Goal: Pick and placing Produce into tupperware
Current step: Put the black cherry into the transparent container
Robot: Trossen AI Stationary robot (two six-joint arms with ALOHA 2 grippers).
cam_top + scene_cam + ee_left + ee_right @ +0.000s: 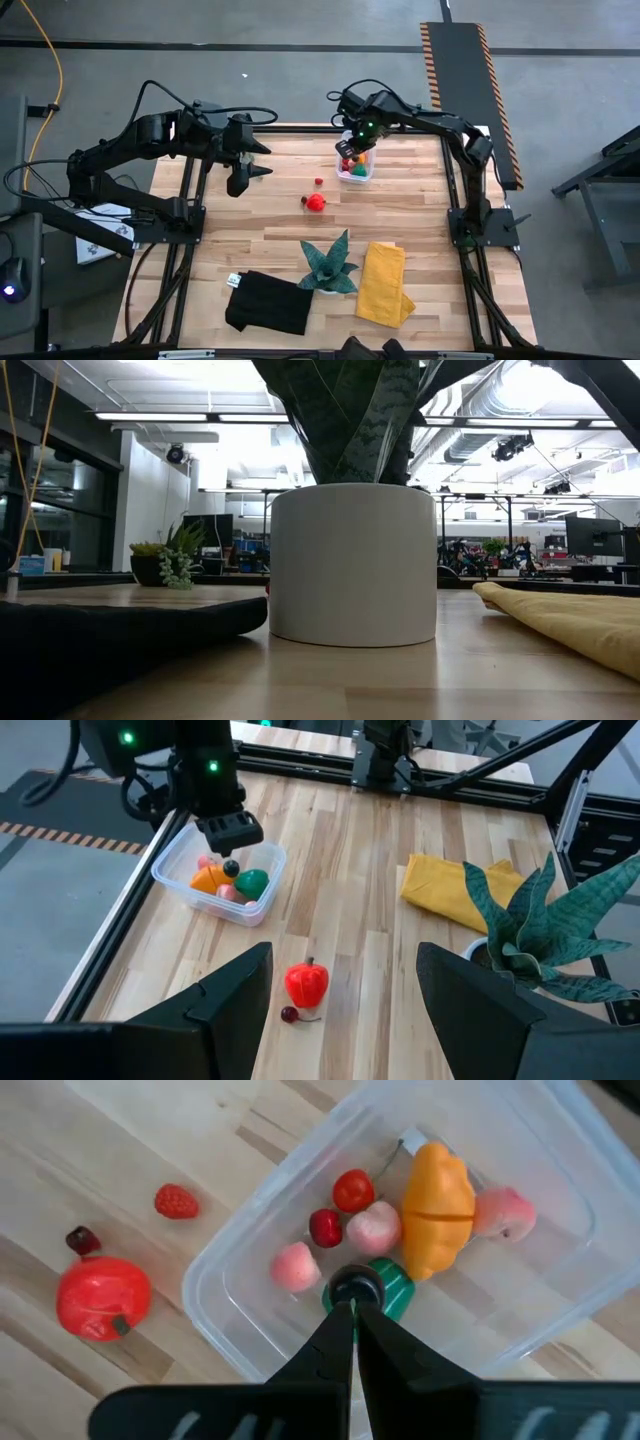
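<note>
Table [420,215]: tupperware [362,172] sits near the far edge, just right of the middle. I see the right gripper [352,1298] directly above it, fingers together, pinching a small dark piece [352,1288] over the tub interior. Left gripper [340,990] hovers near the far left, fingers apart, empty. Red pepper [315,202], a dark bit and a tiny berry lie mid-table between the arms; left looks no farther.

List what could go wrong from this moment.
1. The right tool is shut on a small dark piece above the tub; it may bounce off the crowded fruit.
2. The red pepper, the strawberry and the dark berry lie close together; grabbing one could knock another away.
</note>
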